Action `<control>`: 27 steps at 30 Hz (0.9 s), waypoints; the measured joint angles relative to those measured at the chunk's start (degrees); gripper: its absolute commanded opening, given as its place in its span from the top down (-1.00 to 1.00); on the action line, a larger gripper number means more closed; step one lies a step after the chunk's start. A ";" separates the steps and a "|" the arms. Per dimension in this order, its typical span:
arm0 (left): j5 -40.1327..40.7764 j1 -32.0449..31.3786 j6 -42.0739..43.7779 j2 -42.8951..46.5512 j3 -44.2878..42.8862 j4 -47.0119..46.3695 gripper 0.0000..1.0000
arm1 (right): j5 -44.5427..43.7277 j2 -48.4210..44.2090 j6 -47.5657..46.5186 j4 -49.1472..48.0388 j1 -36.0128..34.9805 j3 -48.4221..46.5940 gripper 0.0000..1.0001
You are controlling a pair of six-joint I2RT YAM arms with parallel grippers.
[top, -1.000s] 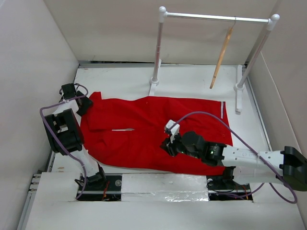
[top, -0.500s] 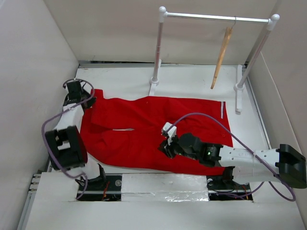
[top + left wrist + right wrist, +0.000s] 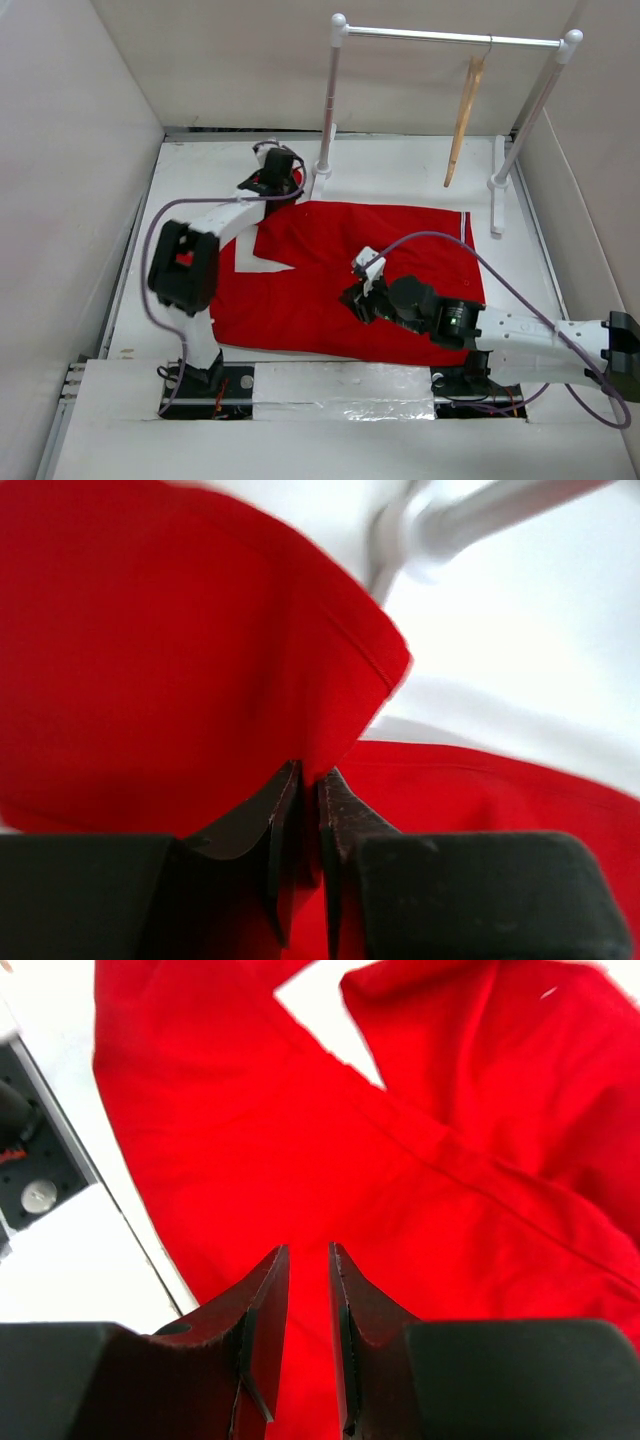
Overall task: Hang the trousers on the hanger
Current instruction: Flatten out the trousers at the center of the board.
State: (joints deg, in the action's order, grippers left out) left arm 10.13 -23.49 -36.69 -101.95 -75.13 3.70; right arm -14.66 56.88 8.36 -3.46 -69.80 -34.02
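The bright red fabric trousers [image 3: 300, 310] lie spread across the white worktop [image 3: 400, 170], and one far edge of the cloth is raised off the surface by the left hand [image 3: 285, 180]. In the left wrist view that hand [image 3: 308, 775] has its two dark fingers [image 3: 275, 820] pressed together on a fold of the red cloth, which rises from the fingertips into a loose flap ending in a stitched corner. Just past this hand and slightly to its right stands the foot of the white metal clothes rail [image 3: 450, 38], a post of which shows as a blur in the left wrist view [image 3: 480, 520]. The slim light-brown wooden hanger [image 3: 462, 120] hangs by its thin metal hook from the rail's bar, seen edge-on, well off to the right of the left hand and higher than it, apart from the trousers. A thin white stripe [image 3: 463, 226] runs along the end of the trousers farthest from the left hand. The right hand [image 3: 350, 300] is over the middle of the trousers, pointing towards the left hand's side. In its own wrist view the right hand [image 3: 308, 1255] has its fingers a narrow gap apart with nothing between them, only flat red cloth beneath; whether the tips touch the cloth I cannot tell.
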 measured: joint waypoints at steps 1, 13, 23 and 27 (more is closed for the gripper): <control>0.48 -0.68 -0.37 -3.93 -1.38 0.48 0.73 | -0.31 -1.01 0.00 0.35 0.00 0.00 0.44; 1.84 -7.08 -0.87 -14.91 -15.28 3.74 -0.06 | -1.66 -2.62 -0.63 4.61 0.00 -0.74 0.43; 0.22 3.87 -2.93 12.68 12.92 -5.86 0.05 | -1.46 -0.83 -1.14 5.03 -0.02 -1.49 0.95; -2.19 15.10 -7.08 19.06 26.80 -12.66 -0.05 | -1.46 -0.68 -1.16 4.98 -0.02 -1.49 0.77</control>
State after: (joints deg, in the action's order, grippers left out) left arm 7.94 -8.38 -43.77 -82.89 -48.34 -8.95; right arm -16.12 56.21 7.20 1.52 -69.82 -35.51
